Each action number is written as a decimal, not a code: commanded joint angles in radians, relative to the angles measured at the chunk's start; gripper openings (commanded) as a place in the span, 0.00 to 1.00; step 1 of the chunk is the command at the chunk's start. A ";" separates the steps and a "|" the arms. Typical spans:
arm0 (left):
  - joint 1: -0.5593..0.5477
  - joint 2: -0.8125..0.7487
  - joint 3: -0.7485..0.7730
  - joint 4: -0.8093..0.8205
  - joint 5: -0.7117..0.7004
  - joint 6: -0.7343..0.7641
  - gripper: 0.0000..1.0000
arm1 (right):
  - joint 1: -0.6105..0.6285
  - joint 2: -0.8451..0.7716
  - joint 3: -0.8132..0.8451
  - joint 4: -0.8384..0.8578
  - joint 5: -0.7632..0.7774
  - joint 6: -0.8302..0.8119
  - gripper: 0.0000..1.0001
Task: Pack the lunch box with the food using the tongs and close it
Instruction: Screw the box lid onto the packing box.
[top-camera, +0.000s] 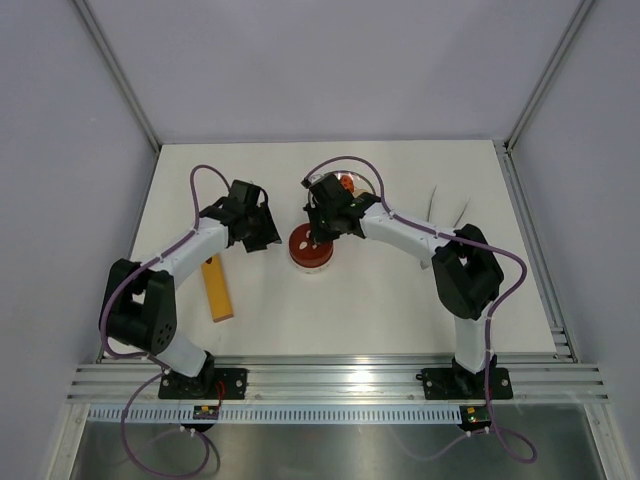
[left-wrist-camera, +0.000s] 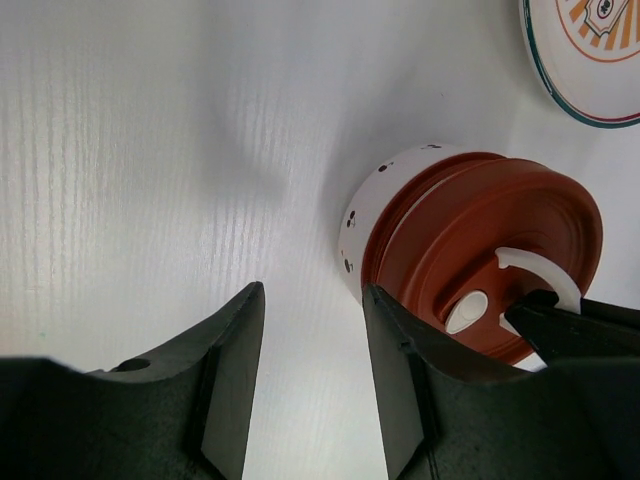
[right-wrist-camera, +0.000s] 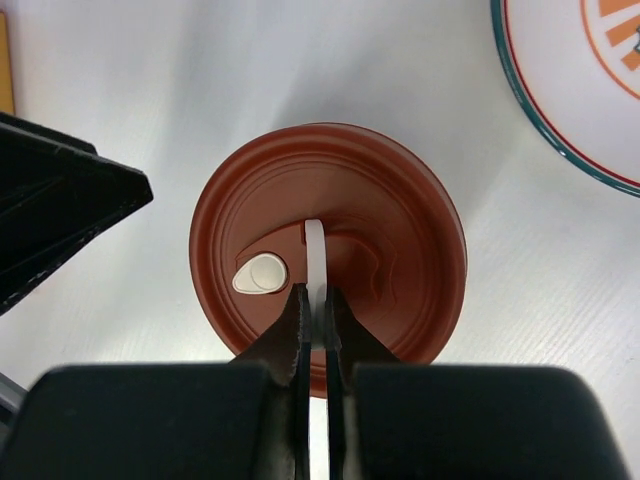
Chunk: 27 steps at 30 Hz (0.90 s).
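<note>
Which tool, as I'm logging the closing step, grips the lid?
The right tool: its fingers pinch the white loop on the dark-red lid. The left tool stands beside it, fingers apart, empty.

Dark-red round lid (right-wrist-camera: 400, 230), centre of the right wrist view, carries a white curled loop (right-wrist-camera: 315, 245) and a cream teardrop tab (right-wrist-camera: 262, 273). The small round tin (left-wrist-camera: 365, 215) under it shows white with black specks. Upper right, the flat round white plate (right-wrist-camera: 560, 85) has a teal rim, red line, orange stripes.
</note>
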 joint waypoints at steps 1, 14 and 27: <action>0.007 -0.039 0.015 -0.006 -0.025 0.018 0.48 | -0.026 -0.071 0.021 0.013 -0.021 0.037 0.00; 0.007 -0.037 0.012 -0.006 -0.028 0.020 0.48 | -0.030 -0.019 0.038 0.005 -0.069 0.041 0.00; 0.005 -0.025 0.017 -0.003 -0.020 0.020 0.48 | -0.030 0.006 0.026 0.010 -0.092 0.040 0.00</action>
